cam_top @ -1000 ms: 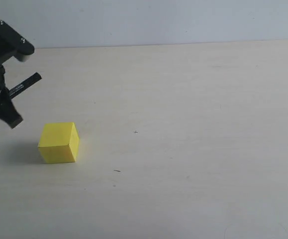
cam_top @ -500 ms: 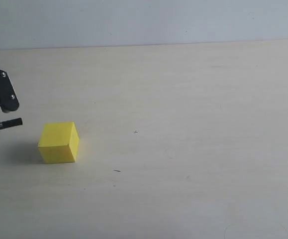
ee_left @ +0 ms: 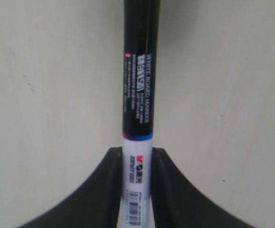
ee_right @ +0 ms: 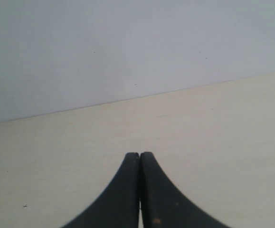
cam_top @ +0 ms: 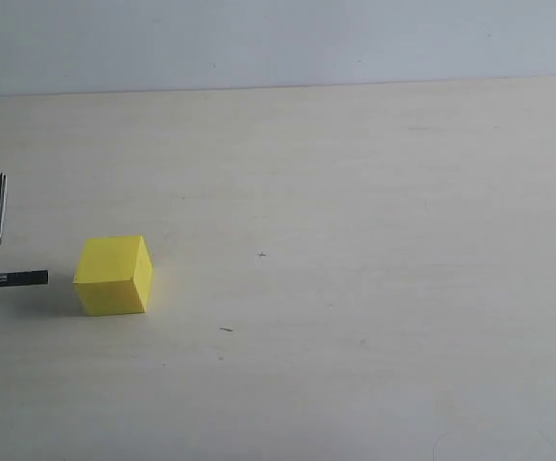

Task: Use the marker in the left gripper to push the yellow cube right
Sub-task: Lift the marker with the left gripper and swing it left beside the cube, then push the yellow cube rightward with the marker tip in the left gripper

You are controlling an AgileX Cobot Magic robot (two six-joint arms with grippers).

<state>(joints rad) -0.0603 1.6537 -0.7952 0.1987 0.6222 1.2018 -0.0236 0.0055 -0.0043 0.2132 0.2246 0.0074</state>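
At the left edge, your left gripper [ee_left: 137, 156], fingers [ee_left: 109, 171] pinching the marker [cam_top: 11, 279], is lowering it level with the yellow cube [cam_top: 114, 275], tip just short of touching.

The black two-fingered left gripper [ee_left: 137, 162] is sinking and leaving by the left edge; its slim black-and-white marker [cam_top: 9, 279] is levelling out, tip coming near the plain yellow cube [cam_top: 112, 276]
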